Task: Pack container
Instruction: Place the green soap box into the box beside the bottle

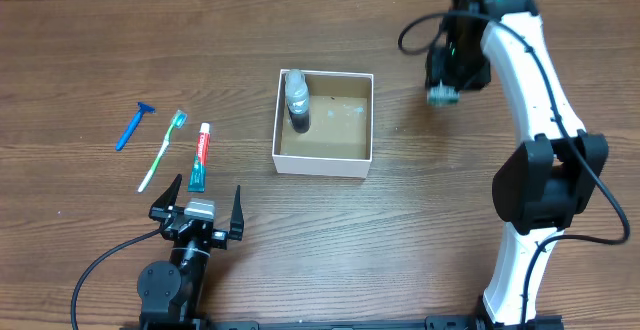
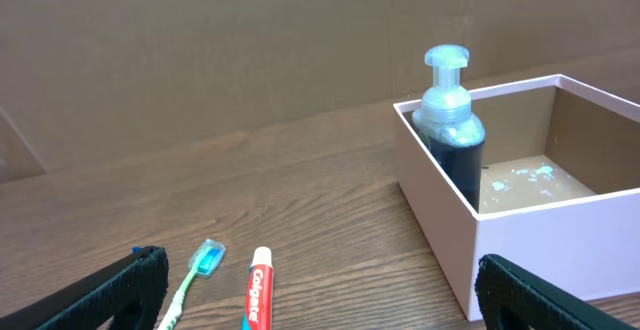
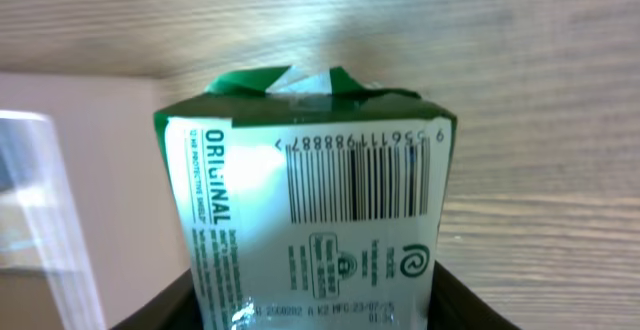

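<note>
Container [image 1: 322,166] sits near the middle of the table [image 1: 420,240], open top up, brown floor showing inside thin white walls. One item is in: a pump bottle [image 1: 298,100] stands upright in the corner that lies top-left in the overhead view, close to the left wall. The rest of the floor is bare apart from a few pale flecks.

Over on the right, the right gripper [image 1: 443,92] hangs above the table just off the container's right side, level with its far edge. Its jaws pinch a green-and-white carton [image 3: 310,200]. The wrist view shows the barcode face with "ORIGINAL" printed down one side, a dark finger [image 3: 160,310] at each lower corner, and wood grain behind. The pale container wall shows at the left edge of that view.

Left side now: the left gripper [image 1: 199,213] hovers above the near edge of the table, jaws spread wide and holding nothing. Its wrist camera looks across the wood at the container and bottle.

Three toiletries lie flat on the table to the left of the container, just beyond that gripper. A blue razor [image 1: 132,126] is farthest left, a green toothbrush [image 1: 163,150] lies next to it, and a red-and-white toothpaste tube [image 1: 200,157] is nearest the container. All three lie apart from each other and clear of the container.
</note>
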Robot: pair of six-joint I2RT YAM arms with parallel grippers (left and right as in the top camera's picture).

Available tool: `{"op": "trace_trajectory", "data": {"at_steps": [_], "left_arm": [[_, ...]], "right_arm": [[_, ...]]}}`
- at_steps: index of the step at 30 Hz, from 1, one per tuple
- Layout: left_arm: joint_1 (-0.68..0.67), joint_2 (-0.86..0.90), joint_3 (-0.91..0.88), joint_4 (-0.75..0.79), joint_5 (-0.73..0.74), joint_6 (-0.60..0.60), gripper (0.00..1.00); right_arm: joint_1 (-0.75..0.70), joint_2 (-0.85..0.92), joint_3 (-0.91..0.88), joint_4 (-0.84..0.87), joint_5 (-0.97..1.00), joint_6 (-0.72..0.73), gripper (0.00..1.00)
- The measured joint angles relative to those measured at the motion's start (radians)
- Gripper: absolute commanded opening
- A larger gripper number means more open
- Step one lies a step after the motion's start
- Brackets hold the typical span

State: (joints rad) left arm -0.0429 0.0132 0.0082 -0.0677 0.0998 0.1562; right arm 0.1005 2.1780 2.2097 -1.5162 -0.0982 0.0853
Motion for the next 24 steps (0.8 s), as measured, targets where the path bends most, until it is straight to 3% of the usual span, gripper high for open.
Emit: {"op": "trace_trajectory", "data": {"at_steps": [4, 9, 13, 17, 24], "left_arm": [[0.000, 0.000, 0.000, 0.000, 0.000, 0.000, 1.00], [0.000, 0.000, 0.000, 0.000, 0.000, 0.000, 1.00], [0.000, 0.000, 0.000, 0.000, 0.000, 0.000, 1.00], [0.000, 0.000, 0.000, 0.000, 0.000, 0.000, 1.00], [0.000, 0.000, 0.000, 0.000, 0.000, 0.000, 1.00]], "right_arm": [[0.027, -0.003, 0.256, -0.049, -0.223, 0.002, 0.43], [0.111, -0.003, 0.293, 0.001, -0.374, 0.067, 0.43], [0.237, -0.003, 0.274, 0.050, -0.264, 0.188, 0.42], [0.391, -0.002, 0.182, 0.086, -0.030, 0.356, 0.42], [0.465, -0.002, -0.055, 0.227, 0.185, 0.553, 0.42]]}}
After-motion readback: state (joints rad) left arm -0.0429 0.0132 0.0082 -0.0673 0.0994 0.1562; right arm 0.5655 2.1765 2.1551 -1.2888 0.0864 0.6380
